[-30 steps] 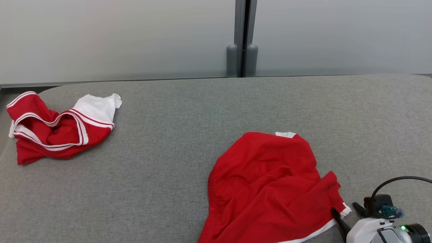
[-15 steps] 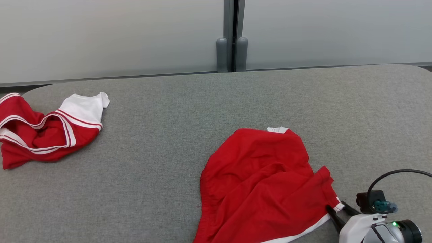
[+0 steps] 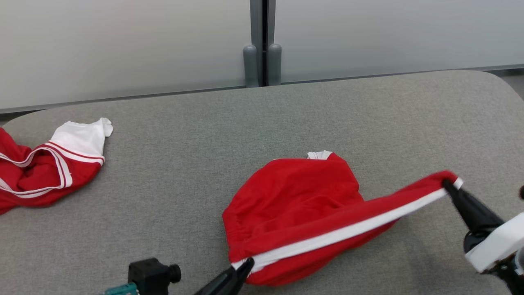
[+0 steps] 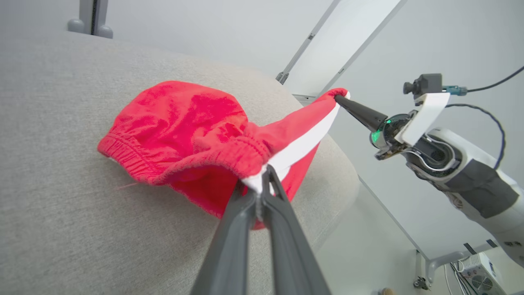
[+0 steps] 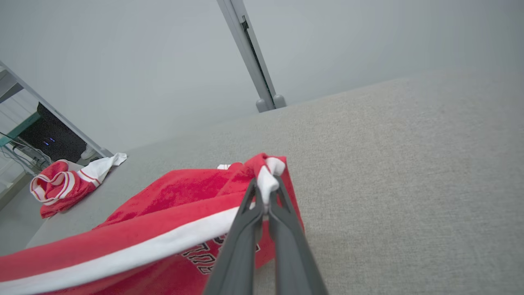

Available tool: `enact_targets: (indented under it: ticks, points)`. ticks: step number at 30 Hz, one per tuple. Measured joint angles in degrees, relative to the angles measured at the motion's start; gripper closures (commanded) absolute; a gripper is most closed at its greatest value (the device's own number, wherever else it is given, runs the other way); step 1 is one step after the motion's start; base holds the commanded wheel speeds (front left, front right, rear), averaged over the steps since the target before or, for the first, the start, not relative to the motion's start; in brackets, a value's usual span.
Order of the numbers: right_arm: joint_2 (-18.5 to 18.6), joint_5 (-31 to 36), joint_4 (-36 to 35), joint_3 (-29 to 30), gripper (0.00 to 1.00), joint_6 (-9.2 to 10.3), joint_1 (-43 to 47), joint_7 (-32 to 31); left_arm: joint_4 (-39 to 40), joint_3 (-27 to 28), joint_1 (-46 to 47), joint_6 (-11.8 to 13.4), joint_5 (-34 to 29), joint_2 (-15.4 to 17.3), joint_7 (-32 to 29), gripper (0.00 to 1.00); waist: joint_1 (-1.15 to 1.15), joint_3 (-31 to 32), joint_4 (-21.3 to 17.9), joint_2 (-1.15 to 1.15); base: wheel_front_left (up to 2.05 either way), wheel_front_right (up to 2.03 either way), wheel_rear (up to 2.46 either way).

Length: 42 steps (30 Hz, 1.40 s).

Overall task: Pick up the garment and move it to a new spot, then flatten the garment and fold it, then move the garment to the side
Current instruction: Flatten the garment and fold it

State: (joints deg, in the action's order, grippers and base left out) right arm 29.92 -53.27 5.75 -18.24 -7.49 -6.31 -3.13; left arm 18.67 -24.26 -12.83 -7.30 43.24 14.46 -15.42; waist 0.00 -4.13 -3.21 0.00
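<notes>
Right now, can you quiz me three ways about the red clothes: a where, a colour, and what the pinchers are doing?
1. Where does the other garment lie on the table? A far left; B far right; C under the held one.
2. What colour is the stripe along the held garment? A blue; B white; C yellow.
3. The left gripper and right gripper are: A both open; B one pinching; C both pinching the garment.

Answers: A, it lies crumpled at the head view's left edge; B, a white band runs between the grippers; C, each is shut on one end.
</notes>
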Motion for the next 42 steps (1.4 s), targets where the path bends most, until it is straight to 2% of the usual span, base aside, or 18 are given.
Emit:
enact_targets:
  ticks: [3, 6, 9, 12, 15, 20, 23, 24, 28, 31, 34, 37, 42]
  points:
    - [3.0, -3.4, -8.1, 5.5, 1.00, 0.00, 0.5, -1.1, 6.5, 1.6, 3.1, 0.3, 0.1, 1.5, -2.0, 1.00, 0.00, -1.1, -0.8, 0.00, 0.00, 0.00, 0.00]
    - [4.4, -6.5, -13.8, 10.6, 1.00, 0.00, 0.0, -3.5, 11.6, 2.8, 8.9, 0.8, 1.0, 1.8, -4.8, 1.00, 0.00, -2.8, -1.4, 0.00, 0.00, 0.00, 0.00]
    - [5.0, -8.5, -16.9, 14.3, 1.00, 0.00, -3.7, -6.7, 12.7, 4.4, 18.2, 1.2, 1.9, 1.8, -8.2, 1.00, 0.00, -5.3, -1.6, 0.00, 0.00, 0.00, 0.00]
    - [4.9, -8.4, -16.9, 17.2, 1.00, 0.00, -10.9, -10.3, 10.2, 5.3, 30.4, 1.4, 4.0, 0.5, -12.2, 1.00, 0.00, -8.6, -1.6, 0.00, 0.00, 0.00, 0.00]
    - [3.1, -5.3, -13.1, 19.5, 1.00, 0.00, -21.8, -14.1, 3.4, 7.0, 45.1, 2.1, 4.8, -0.9, -15.4, 1.00, 0.00, -12.5, -1.4, 0.00, 0.00, 0.00, 0.00]
    - [-4.4, 4.4, -2.0, 21.8, 1.00, 0.00, -46.2, -19.0, -14.3, 9.6, 70.2, 2.8, 2.5, -3.8, -15.7, 1.00, 0.00, -20.0, -0.9, 0.00, 0.00, 0.00, 0.00]
    - [-9.3, 13.6, 6.6, 23.1, 1.00, -0.03, -60.0, -18.4, -26.1, 10.8, 82.6, 2.6, 0.1, -5.5, -11.7, 1.00, 0.00, -24.3, -0.7, 0.00, 0.00, 0.00, 0.00]
    - [-12.9, 18.5, 12.1, 24.8, 1.00, -0.03, -67.5, -16.4, -33.4, 10.6, 88.5, 2.2, -1.9, -6.6, -8.2, 1.00, 0.00, -26.9, -0.5, 0.00, 0.00, 0.00, 0.00]
    - [-17.9, 25.2, 20.3, 27.0, 1.00, -0.02, -78.6, -11.6, -44.1, 9.5, 98.1, 1.3, -5.0, -7.9, -0.6, 1.00, 0.00, -31.1, -0.2, 0.00, 0.00, 0.00, 0.00]
    - [-19.8, 26.8, 24.6, 27.6, 1.00, -0.02, -83.2, -8.2, -50.0, 7.6, 103.2, 0.4, -6.8, -8.5, 5.2, 1.00, 0.00, -34.2, -0.1, 0.00, 0.00, 0.00, 0.00]
    - [-21.7, 25.6, 28.0, 27.6, 1.00, -0.01, -82.9, -4.4, -55.6, 5.3, 103.6, 0.1, -7.2, -9.1, 9.8, 1.00, 0.00, -36.7, -0.1, 0.00, 0.00, 0.00, 0.00]
    - [-22.6, 23.1, 29.0, 25.0, 1.00, -0.01, -76.7, -1.7, -58.3, 1.2, 100.5, 0.0, -4.6, -9.5, 11.8, 1.00, 0.01, -38.1, -0.2, 0.00, 0.00, 0.00, 0.00]
    - [-22.2, 16.4, 27.3, 22.1, 1.00, 0.00, -64.4, 1.8, -56.0, -5.5, 91.0, 0.0, 1.3, -7.8, 14.1, 1.00, 0.00, -37.5, -0.8, 0.00, 0.00, 0.00, 0.00]
